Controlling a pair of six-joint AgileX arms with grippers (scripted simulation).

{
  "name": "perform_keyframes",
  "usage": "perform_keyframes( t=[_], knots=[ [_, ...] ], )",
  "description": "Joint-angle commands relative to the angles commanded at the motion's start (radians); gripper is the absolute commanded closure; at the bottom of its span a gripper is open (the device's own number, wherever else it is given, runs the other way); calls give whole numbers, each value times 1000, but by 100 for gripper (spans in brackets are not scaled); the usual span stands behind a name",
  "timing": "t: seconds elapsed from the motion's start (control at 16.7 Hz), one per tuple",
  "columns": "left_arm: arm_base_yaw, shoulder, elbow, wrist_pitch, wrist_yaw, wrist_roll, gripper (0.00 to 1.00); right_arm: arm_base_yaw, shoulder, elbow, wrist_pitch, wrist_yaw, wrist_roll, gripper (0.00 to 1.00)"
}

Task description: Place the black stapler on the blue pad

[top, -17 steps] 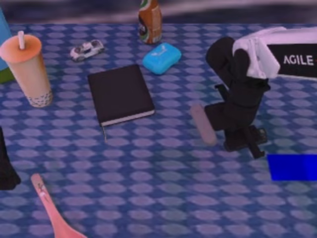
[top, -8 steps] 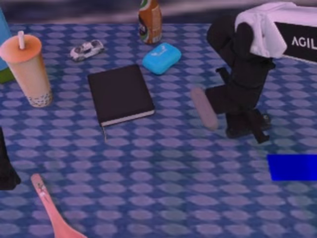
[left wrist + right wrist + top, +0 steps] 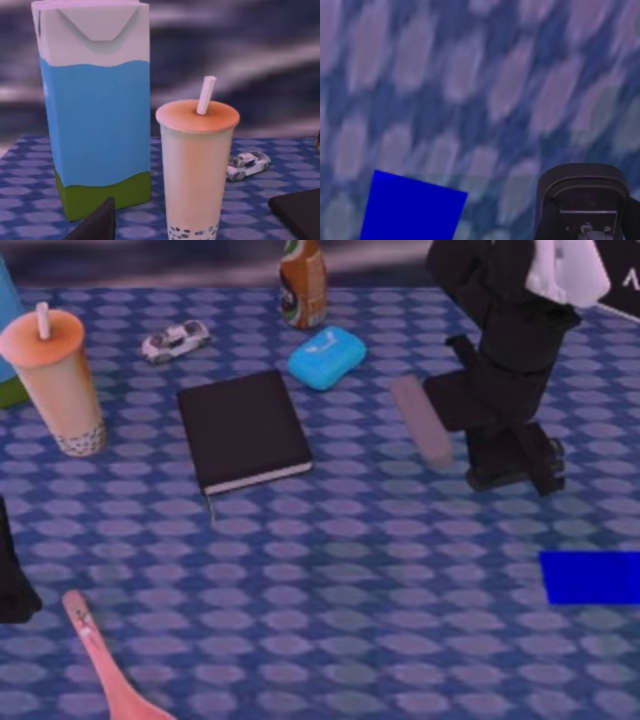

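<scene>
While my right hand (image 3: 515, 455) grips the black stapler (image 3: 520, 462) above the tabletop, the blue pad (image 3: 590, 577) sits empty nearby, so placing remains.

Quick count: one black notebook (image 3: 243, 430), one light-blue soap block (image 3: 327, 357), one toy car (image 3: 175, 340), one bubble tea cup (image 3: 55, 380), one milk carton (image 3: 95, 105), one brown bottle (image 3: 303, 282), one pink spoon (image 3: 105, 660), one blue pad (image 3: 590, 577), one black stapler (image 3: 515, 460).

Now higher toward the frame's upper right: right gripper (image 3: 515, 455), carrying the black stapler (image 3: 512, 462) up and rightward, well above the blue pad (image 3: 590, 577).
</scene>
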Motion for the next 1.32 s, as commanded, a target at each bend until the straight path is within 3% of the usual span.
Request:
perform_keyframes(
  t=[0.3, 0.6, 0.84, 1.32],
  knots=[
    [0, 0, 0, 0, 0, 0, 0, -9, -3, 3, 19, 9, 58, 100],
    [0, 0, 0, 0, 0, 0, 0, -49, -30, 17, 77, 43, 366, 100],
    [0, 0, 0, 0, 0, 0, 0, -108, -66, 1, 124, 72, 797, 100],
    [0, 0, 0, 0, 0, 0, 0, -259, -160, -148, 140, 95, 1863, 100]
  ],
)
